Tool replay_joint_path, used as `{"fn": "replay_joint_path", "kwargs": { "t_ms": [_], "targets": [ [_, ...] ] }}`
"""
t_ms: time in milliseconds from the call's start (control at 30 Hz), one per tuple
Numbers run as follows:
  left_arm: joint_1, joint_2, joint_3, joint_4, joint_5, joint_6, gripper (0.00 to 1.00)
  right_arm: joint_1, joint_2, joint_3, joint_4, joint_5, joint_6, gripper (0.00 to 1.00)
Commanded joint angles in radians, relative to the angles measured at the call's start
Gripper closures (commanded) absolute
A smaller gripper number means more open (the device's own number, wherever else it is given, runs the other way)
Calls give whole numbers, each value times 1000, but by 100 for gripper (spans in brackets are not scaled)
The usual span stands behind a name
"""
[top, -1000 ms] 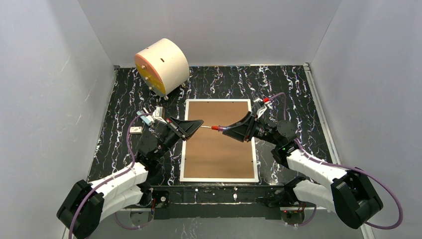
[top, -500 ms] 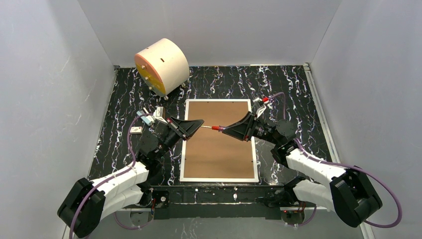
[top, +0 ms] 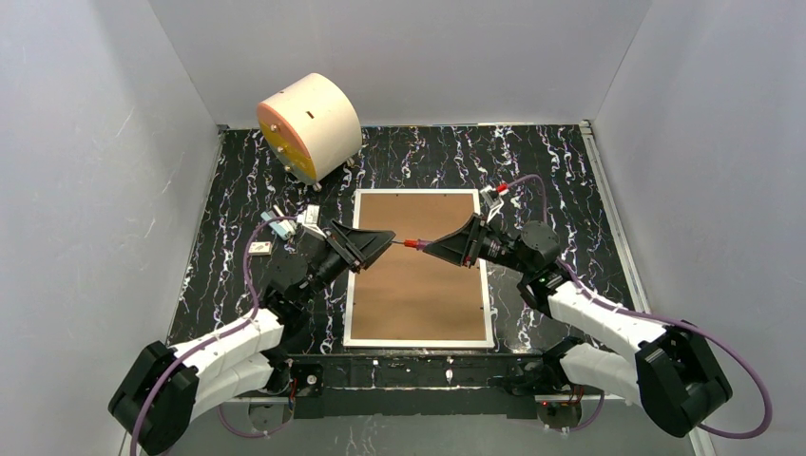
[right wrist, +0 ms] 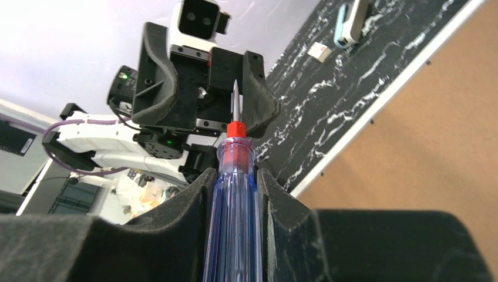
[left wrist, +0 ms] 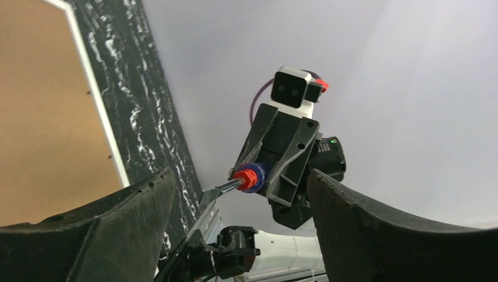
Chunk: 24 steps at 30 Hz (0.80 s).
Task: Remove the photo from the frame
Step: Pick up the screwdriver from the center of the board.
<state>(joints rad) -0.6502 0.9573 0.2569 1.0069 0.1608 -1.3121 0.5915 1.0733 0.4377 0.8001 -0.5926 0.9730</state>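
Left arm (top: 231, 344) and right arm (top: 597, 318) had white shells over the long links, with black joint housings and bases. A purple cable (top: 247, 270) ran along each. Left gripper (left wrist: 239, 176) and right gripper (right wrist: 232, 176) were matte black with grainy fingers. A white camera block (left wrist: 292, 88) sat on each wrist, with a red connector beside the right one. A green LED (left wrist: 332, 141) was lit.

frame (top: 418, 275) back — matt brown fibreboard, screwdriver (right wrist: 232, 200) handle — clear glossy plastic
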Motion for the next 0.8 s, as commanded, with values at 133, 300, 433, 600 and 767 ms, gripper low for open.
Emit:
{"fn": "replay_joint_path", "kwargs": {
  "t_ms": [133, 300, 433, 600, 767],
  "targets": [
    [-2, -96, 157, -509, -20, 282, 12, 5, -94, 66, -208, 57, -31, 99],
    [0, -137, 237, -760, -76, 432, 2, 5, -124, 129, -386, 96, -54, 99],
    [0, -137, 300, -921, -115, 529, 2, 5, -132, 192, -574, 172, -52, 99],
    [0, -157, 316, -954, -134, 564, 2, 5, -123, 244, -686, 162, -52, 99],
    [0, -128, 336, -849, 26, 633, 2, 4, -100, 263, -715, 123, -47, 99]
  ]
}}
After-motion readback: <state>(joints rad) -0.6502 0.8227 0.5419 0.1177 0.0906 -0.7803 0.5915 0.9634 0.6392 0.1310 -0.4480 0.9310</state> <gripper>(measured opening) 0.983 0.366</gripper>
